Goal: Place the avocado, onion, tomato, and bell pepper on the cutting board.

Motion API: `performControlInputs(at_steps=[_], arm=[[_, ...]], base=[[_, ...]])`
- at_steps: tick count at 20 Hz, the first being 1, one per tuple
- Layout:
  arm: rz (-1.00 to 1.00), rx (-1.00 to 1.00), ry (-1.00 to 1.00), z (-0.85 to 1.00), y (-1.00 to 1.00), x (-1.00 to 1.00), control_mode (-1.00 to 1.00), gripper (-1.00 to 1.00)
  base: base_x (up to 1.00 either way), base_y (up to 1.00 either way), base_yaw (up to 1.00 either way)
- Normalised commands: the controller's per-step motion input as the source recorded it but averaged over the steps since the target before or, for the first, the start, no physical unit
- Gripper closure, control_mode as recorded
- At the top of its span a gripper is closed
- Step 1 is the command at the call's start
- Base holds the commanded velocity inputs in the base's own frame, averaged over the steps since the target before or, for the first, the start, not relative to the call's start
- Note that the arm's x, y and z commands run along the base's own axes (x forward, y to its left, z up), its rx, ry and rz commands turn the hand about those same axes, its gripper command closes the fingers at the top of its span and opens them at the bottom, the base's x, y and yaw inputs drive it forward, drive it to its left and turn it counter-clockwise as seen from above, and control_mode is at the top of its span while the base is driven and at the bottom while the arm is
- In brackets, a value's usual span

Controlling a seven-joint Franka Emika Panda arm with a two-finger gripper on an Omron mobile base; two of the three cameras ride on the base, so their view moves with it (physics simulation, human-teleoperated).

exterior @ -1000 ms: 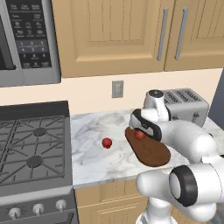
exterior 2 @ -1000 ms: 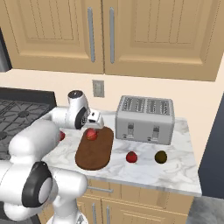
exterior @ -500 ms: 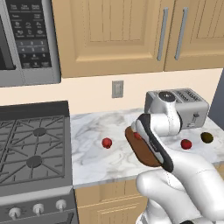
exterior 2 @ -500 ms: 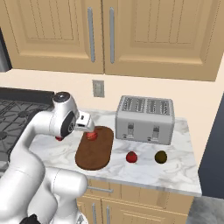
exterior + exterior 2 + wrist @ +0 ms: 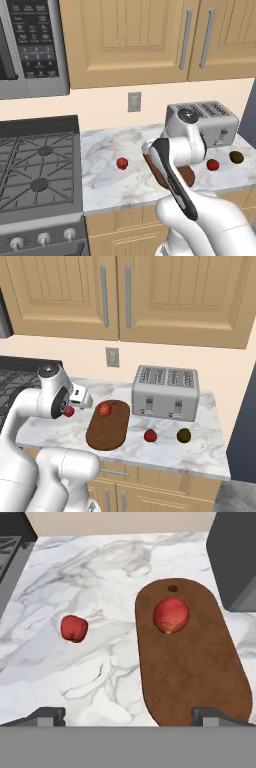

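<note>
**One red item on board, tool empty**

Tool (image 5: pixel 128 714) hangs over the counter (image 5: pixel 100 572), jaws wide. Cutting board (image 5: pixel 109 425) carries a red round item (image 5: pixel 105 409) at its far end. Avocado (image 5: pixel 184 435) sits on the counter right of the board, near the toaster (image 5: pixel 166 392).

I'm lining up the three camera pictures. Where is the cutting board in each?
Left base view: flat dark reddish-brown cutting board lower right, mostly behind the arm.
Right base view: centre-left, beside the silver toaster.
Hand view: right half.
Shared landmark: red round item on the board.
</note>
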Motion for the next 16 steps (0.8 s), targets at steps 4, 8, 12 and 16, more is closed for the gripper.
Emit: performControlInputs(at_steps=[4,8,12,16], arm=[[0.0,0.0,0.0,0.01,0.42,0.0,-1.0,-1.0],[0.0,0.0,0.0,0.0,0.43,0.09,-1.0,-1.0],[0.0,0.0,0.0,0.0,0.35,0.19,-1.0,-1.0],[0.0,0.0,0.0,0.0,0.21,0.11,-1.0,-1.0]], base=[[0.0,0.0,0.0],[0.0,0.0,0.0],[0.0,0.0,0.0],[0.0,0.0,0.0]])
